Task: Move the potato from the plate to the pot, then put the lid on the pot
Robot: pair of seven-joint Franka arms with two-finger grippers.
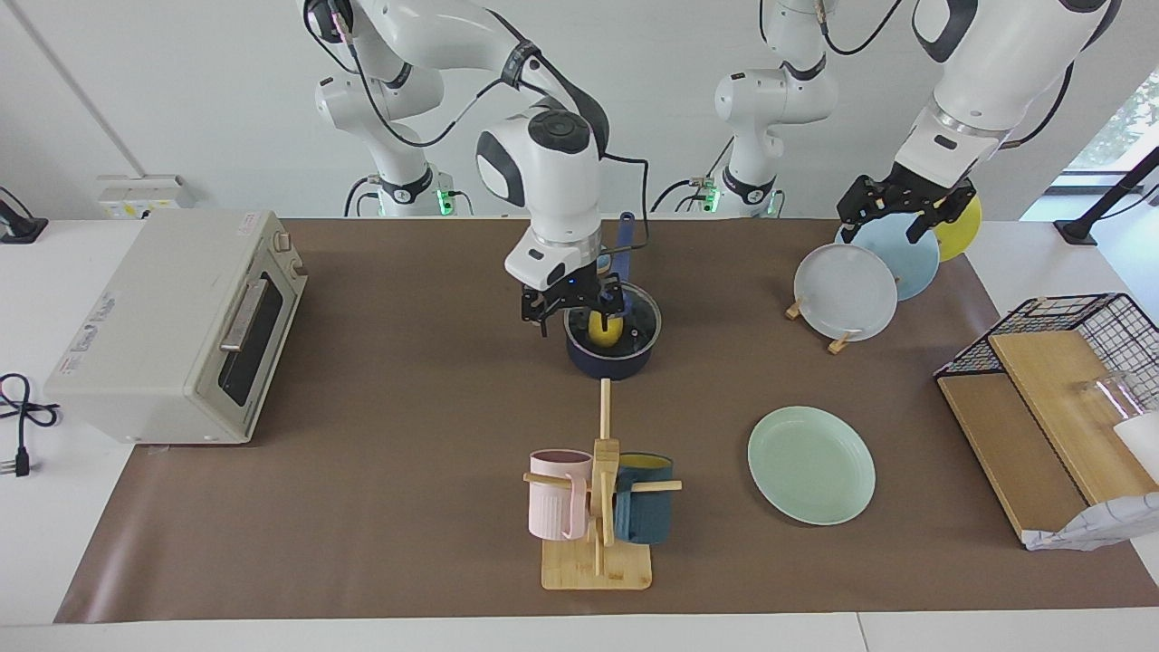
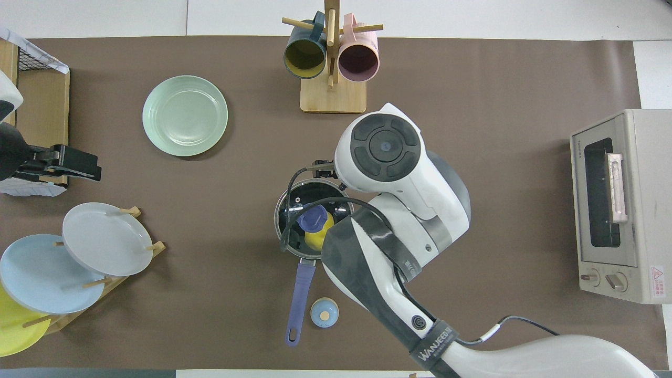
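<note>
With the potato (image 2: 318,237) in the pot (image 1: 612,362) and the glass lid (image 2: 294,202) seated, releasing is done; the right gripper's (image 1: 574,306) fingers are open, and so are the waiting left gripper's (image 1: 892,210)

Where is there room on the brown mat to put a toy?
Bare patches: between the white toaster oven and the wooden mug tree, and between the mint-green round plate and the upright plate rack. Crowded: the navy saucepan, with the right claw on it.
</note>
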